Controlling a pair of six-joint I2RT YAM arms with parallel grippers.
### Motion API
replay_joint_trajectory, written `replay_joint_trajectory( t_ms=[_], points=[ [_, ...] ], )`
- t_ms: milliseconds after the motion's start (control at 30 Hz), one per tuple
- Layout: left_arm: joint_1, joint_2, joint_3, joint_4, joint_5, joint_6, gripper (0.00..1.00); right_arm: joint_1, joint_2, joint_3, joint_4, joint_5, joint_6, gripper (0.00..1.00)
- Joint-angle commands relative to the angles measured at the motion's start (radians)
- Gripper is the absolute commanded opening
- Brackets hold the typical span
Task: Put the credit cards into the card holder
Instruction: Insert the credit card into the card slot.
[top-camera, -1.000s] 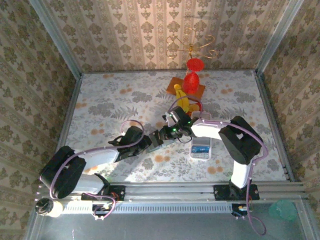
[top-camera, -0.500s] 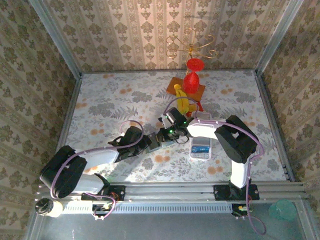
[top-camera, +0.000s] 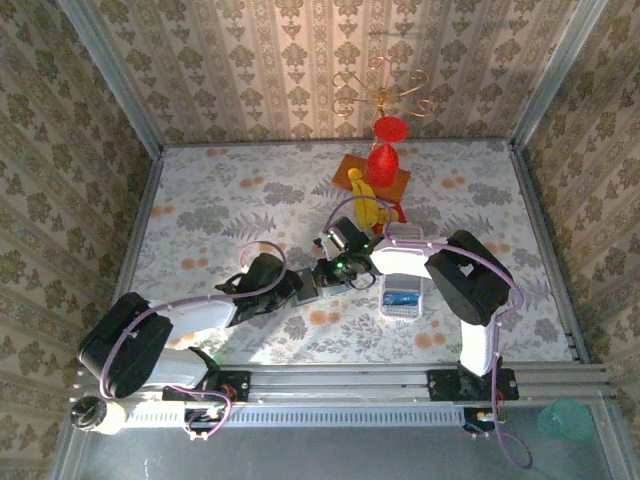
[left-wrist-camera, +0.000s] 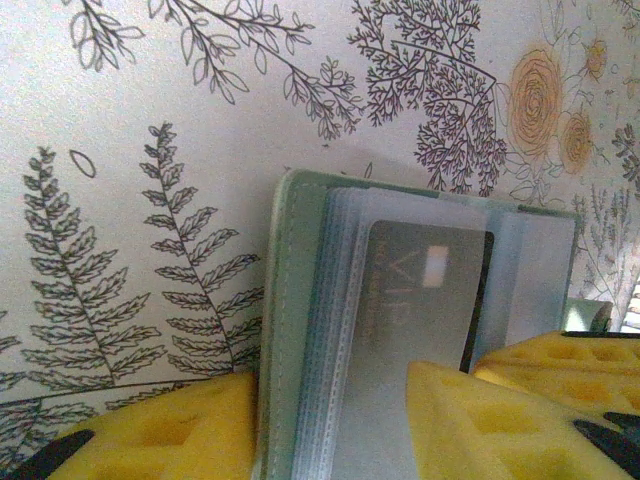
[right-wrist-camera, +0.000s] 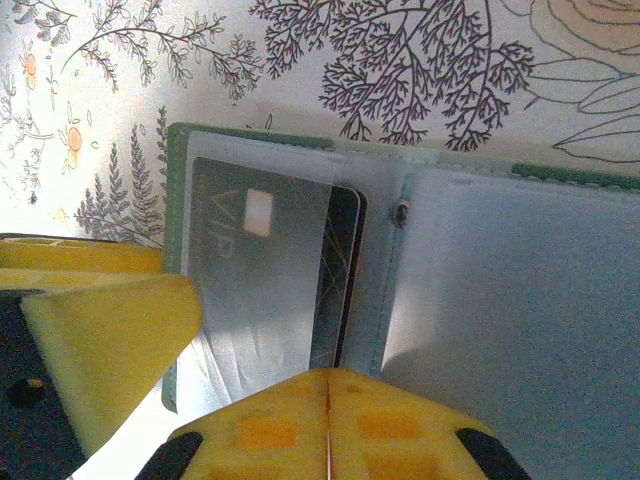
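A worktop dressed in a pale cloth printed with grey ferns and orange blossoms fills a booth walled in patterned damask wallpaper. Toward the back, a red goblet-shaped vessel stands on a brown square board, with a yellow banana lying against the board's near edge. Behind them rises a gilt wire ornament with curling arms. A long white tray lies nearer the front, right of centre, holding what may be a blue-and-white item, too small to make out. A metal rail spans the near edge; past it, at far right, sits a translucent green object.
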Motion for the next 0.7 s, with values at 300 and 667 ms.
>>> replay_joint_trajectory(
  t_ms=[300, 667],
  points=[
    [-0.011, 0.027, -0.023, 0.131, 0.073, 0.021, 0.37, 0.005, 0.009, -0.009, 0.011, -0.027, 0.009, 0.06],
    [-0.018, -0.037, -0.033, 0.2, 0.044, 0.018, 0.36, -0.002, -0.01, -0.032, 0.078, -0.078, 0.059, 0.05]
  ],
)
